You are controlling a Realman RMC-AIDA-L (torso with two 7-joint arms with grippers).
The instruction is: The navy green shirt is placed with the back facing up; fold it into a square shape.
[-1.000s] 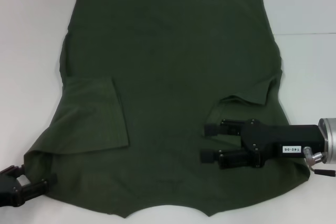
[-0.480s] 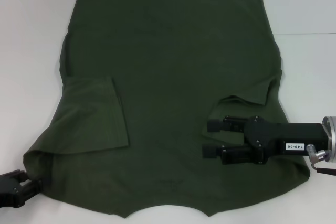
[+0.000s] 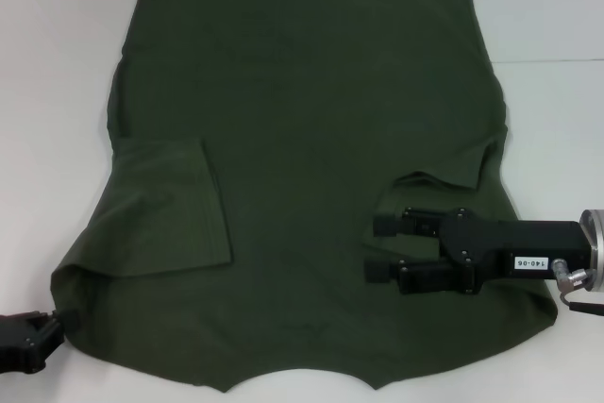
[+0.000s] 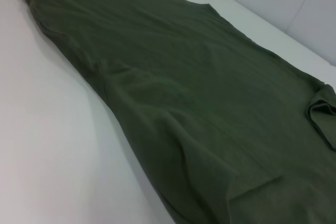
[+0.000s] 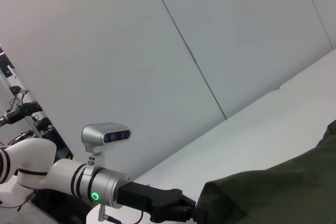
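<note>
The navy green shirt (image 3: 311, 92) lies flat on the white table with its plain side up and the hem at the far end. Its left sleeve (image 3: 170, 200) and right sleeve (image 3: 453, 169) are folded inward onto the body. My right gripper (image 3: 376, 248) is open and empty, lying level over the folded right sleeve. My left gripper (image 3: 38, 335) sits at the shirt's near left corner, mostly out of view. It also shows in the right wrist view (image 5: 186, 212) at the cloth's edge (image 5: 283, 192). The left wrist view shows the shirt (image 4: 184, 103), the white table and the wall.
The white table (image 3: 47, 63) shows on both sides of the shirt and along the near edge. A grey wall panel (image 5: 210, 51) stands behind the table in the right wrist view.
My left gripper has dropped slightly at the shirt's near left corner and is closing on it. My right gripper levelled out and shifted slightly right, then stayed still.
</note>
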